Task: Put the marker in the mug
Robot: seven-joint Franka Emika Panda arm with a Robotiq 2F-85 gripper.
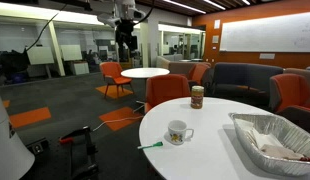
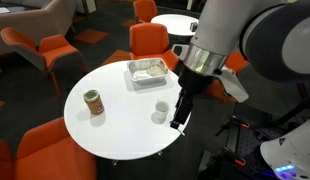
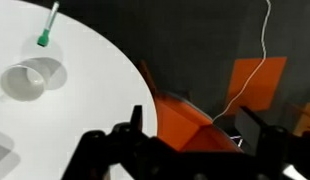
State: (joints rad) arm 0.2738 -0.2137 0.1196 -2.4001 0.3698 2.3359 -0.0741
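White round table (image 1: 210, 120) holds marker (image 1: 152, 146) at its rim beside mug (image 1: 178, 131); pincer (image 3: 192, 118) hovers released over the edge.

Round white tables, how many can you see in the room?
2. The near table holds the mug. The far table stands behind it among orange chairs. More may be hidden out of view.

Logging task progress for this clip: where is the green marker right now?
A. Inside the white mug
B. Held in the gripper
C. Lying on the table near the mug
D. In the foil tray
C: in the wrist view the marker lies flat on the white table near the mug, and the gripper is open with nothing in it.
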